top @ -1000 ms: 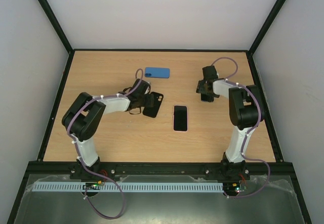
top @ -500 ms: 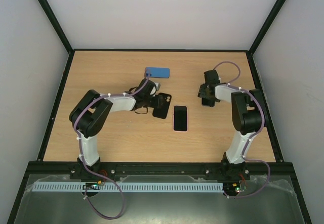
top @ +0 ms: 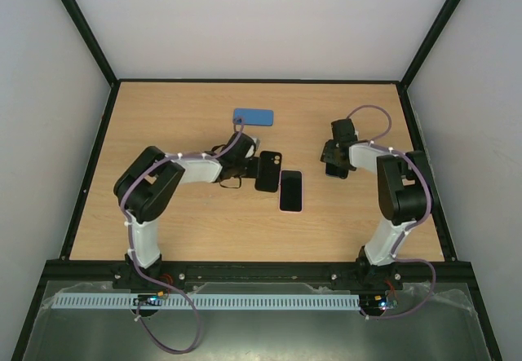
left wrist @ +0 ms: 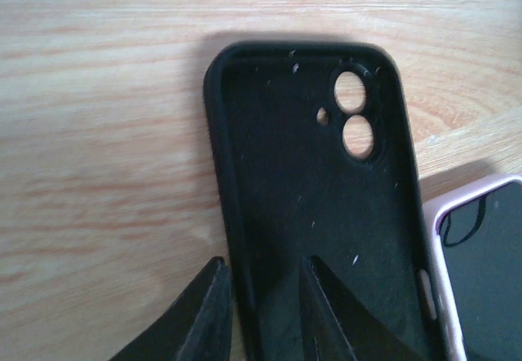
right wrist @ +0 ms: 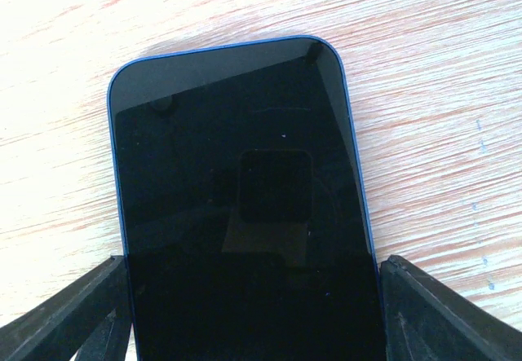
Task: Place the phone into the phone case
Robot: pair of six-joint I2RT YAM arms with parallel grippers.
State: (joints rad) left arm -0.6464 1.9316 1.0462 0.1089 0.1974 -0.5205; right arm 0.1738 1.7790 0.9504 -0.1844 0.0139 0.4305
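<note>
Two grasps | left tool (left wrist: 265,270) pinches black case (left wrist: 310,198) wall | right tool (right wrist: 253,296) clamps blue phone (right wrist: 236,182)

Black phone case (left wrist: 318,214) — open side up, two camera holes at its far end — lies flat; blue-rimmed phone (right wrist: 245,198) lies screen-up, well to its right.

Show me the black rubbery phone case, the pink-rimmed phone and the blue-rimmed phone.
black rubbery phone case (left wrist: 306,198): left wrist view, inner back.
pink-rimmed phone (top: 290,190): top external view, screen middle.
blue-rimmed phone (right wrist: 245,198): right wrist view, screen middle.

Black phone case (left wrist: 318,190) in left gripper (left wrist: 265,275), beside pink-edged phone (left wrist: 485,279)
</note>
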